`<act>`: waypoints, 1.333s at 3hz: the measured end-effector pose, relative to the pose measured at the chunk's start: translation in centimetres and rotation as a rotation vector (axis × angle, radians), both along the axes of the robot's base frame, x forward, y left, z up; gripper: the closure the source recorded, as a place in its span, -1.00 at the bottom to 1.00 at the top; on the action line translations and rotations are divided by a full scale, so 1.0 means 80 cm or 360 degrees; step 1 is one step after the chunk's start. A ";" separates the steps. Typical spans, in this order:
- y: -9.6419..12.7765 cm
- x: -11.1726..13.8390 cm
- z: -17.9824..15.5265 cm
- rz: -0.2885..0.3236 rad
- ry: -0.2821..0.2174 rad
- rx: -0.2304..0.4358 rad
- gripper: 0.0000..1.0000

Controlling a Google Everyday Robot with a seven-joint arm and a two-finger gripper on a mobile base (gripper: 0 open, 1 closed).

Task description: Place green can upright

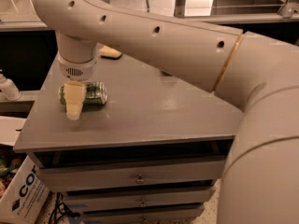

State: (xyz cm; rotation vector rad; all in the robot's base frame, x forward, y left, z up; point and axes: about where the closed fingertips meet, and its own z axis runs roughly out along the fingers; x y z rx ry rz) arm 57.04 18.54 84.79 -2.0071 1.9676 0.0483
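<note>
While gripper (pixel 74 108) fronts lying green can (pixel 95 93) — grip unclear — arm (pixel 154 36) hides tabletop (pixel 159 113) rear.

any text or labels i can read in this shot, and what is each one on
"COR": dark letters on the white cardboard box on the floor at lower left; the rest of the word is hidden.
green can: pale markings, too blurred to read; it lies on its side on the grey cabinet top, partly behind the gripper.
Nothing else is legible.
</note>
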 end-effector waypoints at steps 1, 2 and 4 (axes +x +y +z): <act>0.034 0.008 -0.006 -0.0037 0.0015 -0.0031 -1.00; 0.054 0.013 -0.008 -0.0074 0.0020 -0.0061 -1.00; 0.037 0.031 -0.014 -0.0119 -0.0025 -0.0117 -0.19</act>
